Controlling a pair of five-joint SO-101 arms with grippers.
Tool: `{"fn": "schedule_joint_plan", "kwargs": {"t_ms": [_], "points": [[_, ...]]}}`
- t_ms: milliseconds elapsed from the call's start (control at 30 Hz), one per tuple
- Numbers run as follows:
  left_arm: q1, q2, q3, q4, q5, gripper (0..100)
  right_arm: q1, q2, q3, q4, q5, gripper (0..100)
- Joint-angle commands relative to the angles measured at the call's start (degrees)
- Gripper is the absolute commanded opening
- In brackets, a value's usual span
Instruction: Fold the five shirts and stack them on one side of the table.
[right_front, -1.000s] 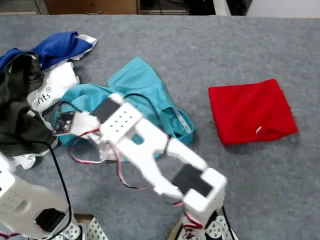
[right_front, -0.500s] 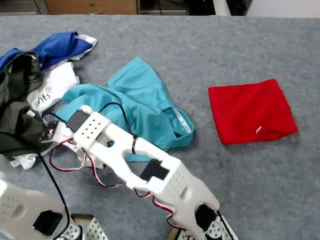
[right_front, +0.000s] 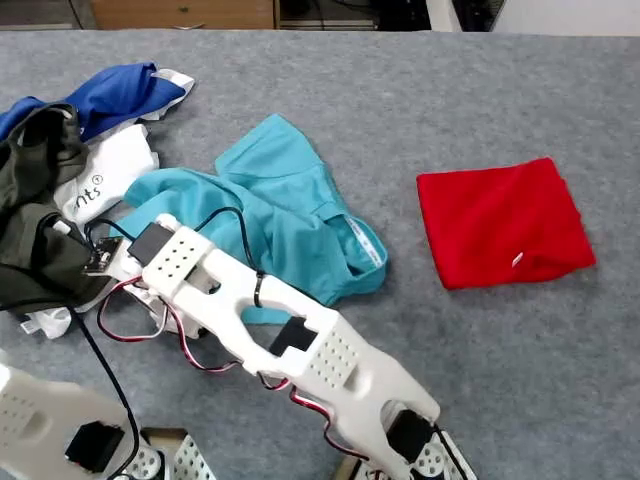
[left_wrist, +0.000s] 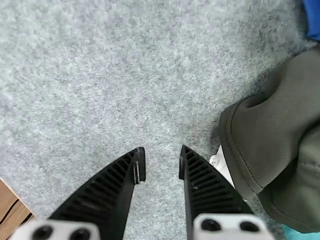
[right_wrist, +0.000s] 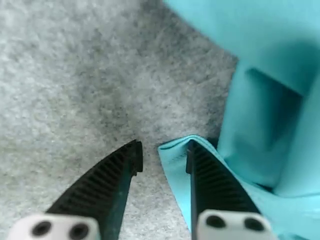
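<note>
Shirts number five on the table (right_front: 450, 90); by the look of it one is folded and four are left. Teal shirt (right_front: 290, 200) sprawls crumpled mid-table. Red shirt (right_front: 500, 222) lies folded, well apart from the heap of dark shirt (right_front: 40, 240), white shirt (right_front: 115, 165) and blue shirt (right_front: 115, 95). Right gripper (right_wrist: 163, 150) stands apart, a corner of the teal shirt between its jaws, unclamped. Left gripper (left_wrist: 161, 160), also apart, hovers over bare table just beside the dark shirt.

table (right_front: 480, 100): grey felt, rough | teal shirt (right_front: 290, 190): smooth matt cloth | right gripper (right_wrist: 162, 150): ribbed blk plastic
</note>
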Motion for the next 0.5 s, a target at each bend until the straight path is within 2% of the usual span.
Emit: {"fn": "schedule_joint_plan", "kwargs": {"t_ms": [0, 300, 467], "points": [[-0.53, -2.42, -0.18, -0.18, -0.26, 12, 1.45, 1.8, -0.4, 0.35, -0.35, 16.4], [-0.62, -2.77, -0.18, -0.09, -0.44, 12, 4.35, 4.53, -1.98, 1.76, -0.35, 15.6], [-0.7, -2.77, -0.79, 1.49, -0.44, 12, 6.11, 5.76, -3.56, 3.08, -0.35, 2.9]]}}
